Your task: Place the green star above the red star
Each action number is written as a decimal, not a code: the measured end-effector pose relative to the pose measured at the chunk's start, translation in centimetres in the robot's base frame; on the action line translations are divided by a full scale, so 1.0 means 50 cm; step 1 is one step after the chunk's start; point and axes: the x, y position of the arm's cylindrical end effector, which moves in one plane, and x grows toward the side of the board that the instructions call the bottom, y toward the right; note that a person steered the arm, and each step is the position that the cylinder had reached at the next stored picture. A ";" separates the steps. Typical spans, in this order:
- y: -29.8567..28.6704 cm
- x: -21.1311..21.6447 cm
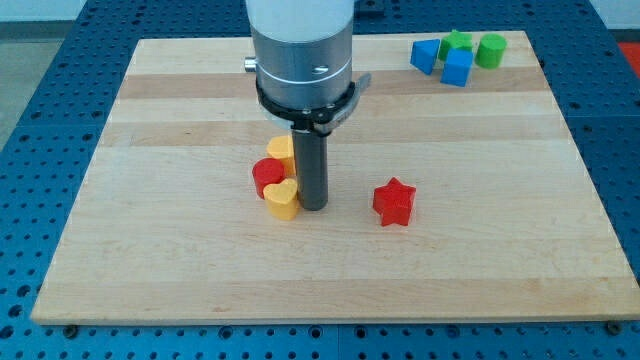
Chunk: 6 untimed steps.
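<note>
The green star (457, 41) sits near the view's top right, wedged among a blue triangular block (425, 55), a blue block (458, 68) and a green cylinder (491, 50). The red star (394, 202) lies right of the board's centre. My tip (313, 206) rests on the board left of the red star, touching or right beside a yellow heart (283, 199). The tip is far from the green star, below and to its left.
A red block (267, 176) and another yellow block (282, 152) cluster just left of the rod with the yellow heart. The wooden board (150, 230) lies on a blue perforated table. The arm's wide grey body hangs over the board's upper middle.
</note>
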 end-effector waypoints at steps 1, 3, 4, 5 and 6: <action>-0.004 0.001; 0.047 -0.020; 0.101 -0.057; 0.179 -0.087; 0.179 -0.087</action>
